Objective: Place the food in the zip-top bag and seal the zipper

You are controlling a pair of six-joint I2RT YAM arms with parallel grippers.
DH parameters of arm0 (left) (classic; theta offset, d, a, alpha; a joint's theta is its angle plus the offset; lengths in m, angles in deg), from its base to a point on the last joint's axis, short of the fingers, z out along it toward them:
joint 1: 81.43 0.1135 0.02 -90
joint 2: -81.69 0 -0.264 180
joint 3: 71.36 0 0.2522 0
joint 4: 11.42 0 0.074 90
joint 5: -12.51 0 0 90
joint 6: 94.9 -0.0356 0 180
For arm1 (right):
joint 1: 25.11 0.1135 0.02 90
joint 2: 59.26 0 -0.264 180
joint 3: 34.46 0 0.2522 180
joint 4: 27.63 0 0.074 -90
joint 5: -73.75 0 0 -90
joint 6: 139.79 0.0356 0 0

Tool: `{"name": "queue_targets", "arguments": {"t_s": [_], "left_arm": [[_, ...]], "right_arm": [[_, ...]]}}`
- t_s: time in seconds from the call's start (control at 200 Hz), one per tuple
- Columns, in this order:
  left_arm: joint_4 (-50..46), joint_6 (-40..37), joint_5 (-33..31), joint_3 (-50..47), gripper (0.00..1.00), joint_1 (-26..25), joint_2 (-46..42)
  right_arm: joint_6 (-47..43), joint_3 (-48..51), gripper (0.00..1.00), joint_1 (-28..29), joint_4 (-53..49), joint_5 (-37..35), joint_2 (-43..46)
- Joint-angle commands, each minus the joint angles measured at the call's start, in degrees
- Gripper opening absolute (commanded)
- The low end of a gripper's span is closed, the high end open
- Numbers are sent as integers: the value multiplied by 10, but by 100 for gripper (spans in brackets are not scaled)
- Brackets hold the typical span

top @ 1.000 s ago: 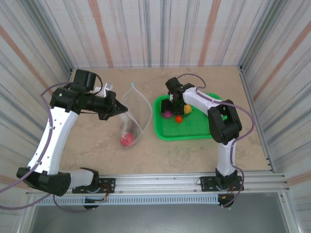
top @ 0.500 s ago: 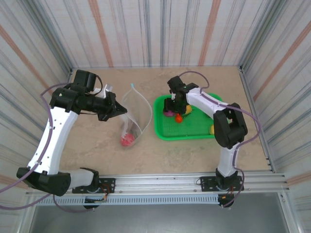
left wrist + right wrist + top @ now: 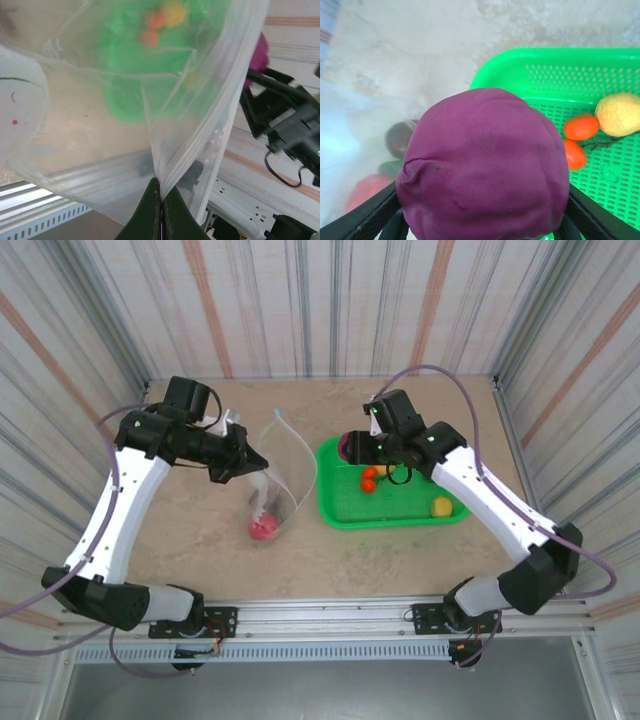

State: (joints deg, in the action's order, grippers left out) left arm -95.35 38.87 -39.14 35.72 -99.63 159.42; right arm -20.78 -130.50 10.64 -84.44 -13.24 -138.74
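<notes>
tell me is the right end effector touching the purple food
Touching. The right wrist view shows the purple food clamped in the right end effector, black fingers pressed against both its sides.

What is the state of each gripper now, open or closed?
Left gripper: closed, pinching the zip-top bag at its edge.
Right gripper: closed on the purple food.

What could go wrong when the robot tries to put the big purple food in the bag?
The purple toy food looks bulky in the right gripper, so it might catch the mouth of the zip-top bag and drop onto the table. The left gripper pinches just a thin edge of the bag, so a push might tug it free.
</notes>
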Motion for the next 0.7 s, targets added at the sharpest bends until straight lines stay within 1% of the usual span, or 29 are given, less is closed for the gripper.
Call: {"name": "queue_targets", "arguments": {"t_s": [0.0, 0.08, 0.24, 0.291, 0.446, 0.601, 0.696], "left_arm": [[4, 5, -4, 35, 0, -7, 14], [1, 4, -4, 48, 0, -7, 21], [-6, 4, -2, 62, 0, -8, 28], [-7, 4, 0, 65, 0, -7, 28], [-27, -5, 2, 76, 0, -8, 29], [-51, -16, 0, 94, 0, -7, 28], [-63, -18, -5, 97, 0, -7, 27]], "right_arm": [[-25, -54, 68, 21, -6, 16, 33], [-40, -87, 68, 43, -7, 17, 36], [-66, -138, 69, 86, 7, 74, 20], [-75, -150, 70, 101, -1, 78, 6], [-107, -183, 70, 139, -32, 66, -49], [-119, -213, 70, 165, -75, 23, -102], [-125, -212, 71, 183, -70, -14, -116]]}}
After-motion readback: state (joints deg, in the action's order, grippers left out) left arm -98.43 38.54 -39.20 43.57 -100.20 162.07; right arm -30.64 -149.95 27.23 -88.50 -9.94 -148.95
